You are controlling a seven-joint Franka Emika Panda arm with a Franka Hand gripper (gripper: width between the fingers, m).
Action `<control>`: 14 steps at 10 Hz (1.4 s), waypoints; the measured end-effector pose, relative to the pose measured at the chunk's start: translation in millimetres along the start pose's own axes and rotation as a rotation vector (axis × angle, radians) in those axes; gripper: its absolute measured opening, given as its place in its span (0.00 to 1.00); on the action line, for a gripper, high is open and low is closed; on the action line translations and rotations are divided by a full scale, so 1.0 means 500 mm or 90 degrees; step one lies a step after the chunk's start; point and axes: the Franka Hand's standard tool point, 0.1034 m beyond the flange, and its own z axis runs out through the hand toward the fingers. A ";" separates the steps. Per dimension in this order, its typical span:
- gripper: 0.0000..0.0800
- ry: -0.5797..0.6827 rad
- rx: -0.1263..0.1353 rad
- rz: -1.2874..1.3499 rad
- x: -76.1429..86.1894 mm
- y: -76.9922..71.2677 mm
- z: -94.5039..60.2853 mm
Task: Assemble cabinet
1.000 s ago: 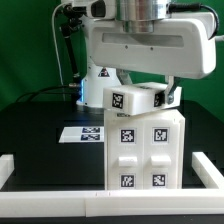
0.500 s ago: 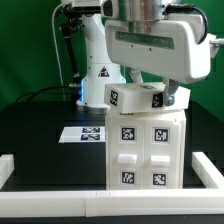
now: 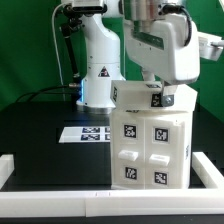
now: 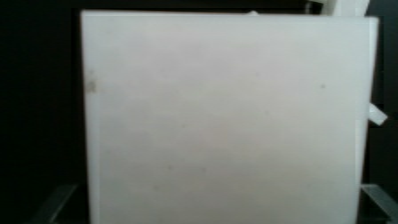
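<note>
— Black table (image 3: 40, 140), with the cabinet body (image 3: 150, 152) upright towards the exterior view's right. How far along?
— Its top panel (image 3: 135, 97) lies on it, seemingly tilted, likely not seated. The gripper (image 3: 158, 86) hangs just above; I cannot tell whether it grasps anything

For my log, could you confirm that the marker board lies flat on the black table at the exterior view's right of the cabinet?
Not quite: the marker board lies at the exterior view's left of the cabinet, not its right. It does lie flat on the black table, as the exterior view shows.
</note>
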 end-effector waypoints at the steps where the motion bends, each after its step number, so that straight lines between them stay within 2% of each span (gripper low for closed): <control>1: 0.70 0.000 0.000 0.039 -0.006 0.000 0.001; 5: 0.70 -0.007 0.010 0.205 -0.025 -0.007 0.001; 7: 0.70 -0.014 0.009 0.247 -0.030 -0.008 0.001; 9: 0.95 -0.021 0.007 0.250 -0.041 -0.007 0.003; 11: 0.99 -0.032 0.009 0.251 -0.056 -0.008 -0.002; 14: 1.00 -0.045 0.029 0.230 -0.077 -0.005 -0.036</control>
